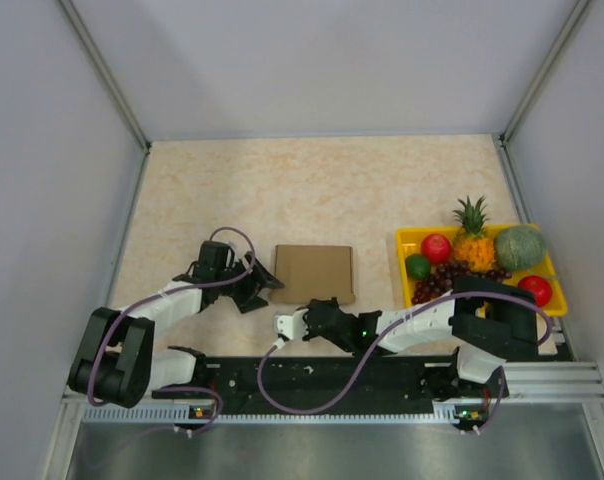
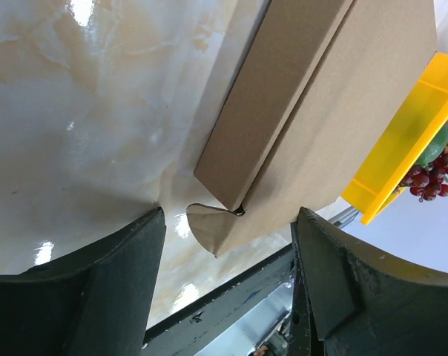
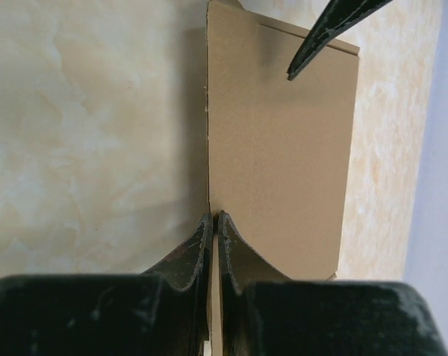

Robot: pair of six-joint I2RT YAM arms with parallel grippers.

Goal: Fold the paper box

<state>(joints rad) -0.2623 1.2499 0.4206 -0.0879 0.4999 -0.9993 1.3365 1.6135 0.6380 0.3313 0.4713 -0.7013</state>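
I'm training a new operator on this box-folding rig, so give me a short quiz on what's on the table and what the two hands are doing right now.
1. True or false: the right hand is wide open.
2. Multiple choice: seen from above, the yellow fruit tray lies A) left of the paper box, B) right of it, C) on top of it.
3. Fill in: the ___ hand is open, with a corner of the box between its fingers.
Key: 1 false, it is shut at the box's edge. 2 B. 3 left, the left hand.
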